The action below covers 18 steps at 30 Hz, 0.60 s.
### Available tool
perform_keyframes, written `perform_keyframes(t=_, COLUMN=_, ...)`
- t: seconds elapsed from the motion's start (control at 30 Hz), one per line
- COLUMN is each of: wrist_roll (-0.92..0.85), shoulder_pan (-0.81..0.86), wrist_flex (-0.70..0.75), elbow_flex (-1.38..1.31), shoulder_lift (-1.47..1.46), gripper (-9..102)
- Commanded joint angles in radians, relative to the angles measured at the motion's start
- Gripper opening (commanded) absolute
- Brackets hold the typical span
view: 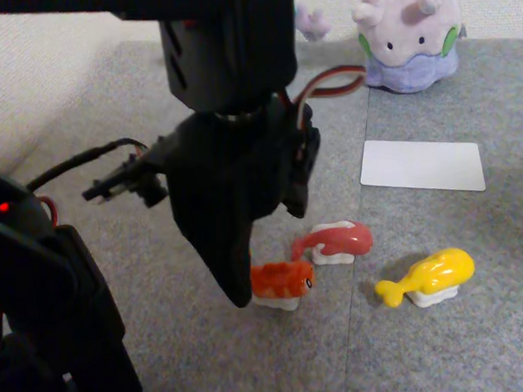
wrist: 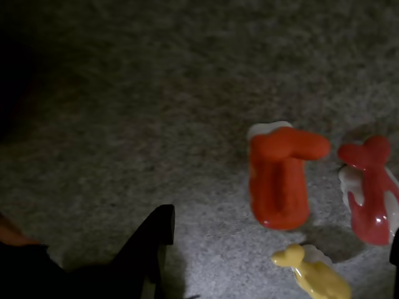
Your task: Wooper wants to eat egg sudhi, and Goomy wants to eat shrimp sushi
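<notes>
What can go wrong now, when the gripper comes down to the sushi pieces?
The gripper is very near the shrimp sushi, and its fingertip may push it away. The pink-red sushi lies close behind and might be knocked or grabbed by mistake. The egg sushi sits farther away, safer.

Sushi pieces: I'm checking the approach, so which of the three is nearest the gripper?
The orange-red striped shrimp sushi, right beside the gripper fingertip in the fixed view. The pink-red piece and the yellow egg sushi lie farther right.
</notes>
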Motion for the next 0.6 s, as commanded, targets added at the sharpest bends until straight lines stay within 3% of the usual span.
perform_keyframes(t=0.0, wrist_roll=0.017, shoulder_pan=-0.003, wrist_flex=-0.054, elbow_flex=-0.035, shoulder_lift=-0.035, gripper=40)
perform_keyframes(t=0.57, wrist_roll=0.048, shoulder_pan=-0.011, wrist_flex=-0.137, elbow_flex=-0.023, shoulder_lift=-0.198, gripper=33)
